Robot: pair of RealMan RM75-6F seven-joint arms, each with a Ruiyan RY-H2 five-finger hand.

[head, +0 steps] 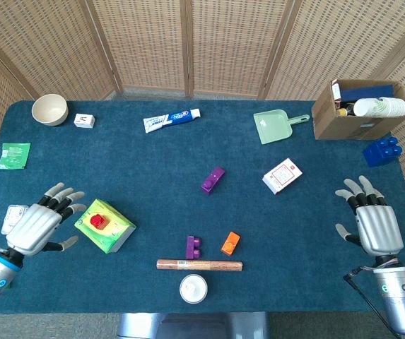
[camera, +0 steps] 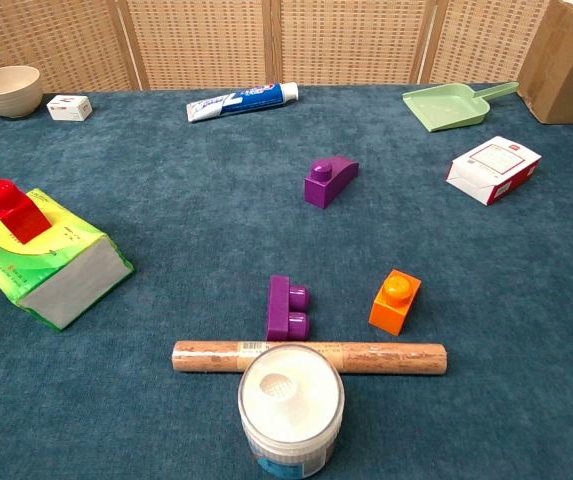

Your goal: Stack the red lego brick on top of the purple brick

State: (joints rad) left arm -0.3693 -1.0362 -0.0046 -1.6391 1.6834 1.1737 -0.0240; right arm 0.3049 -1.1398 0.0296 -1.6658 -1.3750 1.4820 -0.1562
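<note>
Head view: my left hand [head: 38,227] and right hand [head: 376,224], fingers spread, empty. Red brick [head: 98,221] sits atop the green tissue pack [head: 114,233]; purple brick [head: 194,247] beside the wooden rod [head: 199,265]. Chest view omits both hands except a blurred fingertip at its left edge.

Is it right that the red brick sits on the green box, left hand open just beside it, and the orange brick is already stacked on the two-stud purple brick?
Not quite. The orange brick stands on the table beside the two-stud purple brick, apart from it, as the chest view shows. The rest holds: red brick on the green box, left hand open beside it.
</note>
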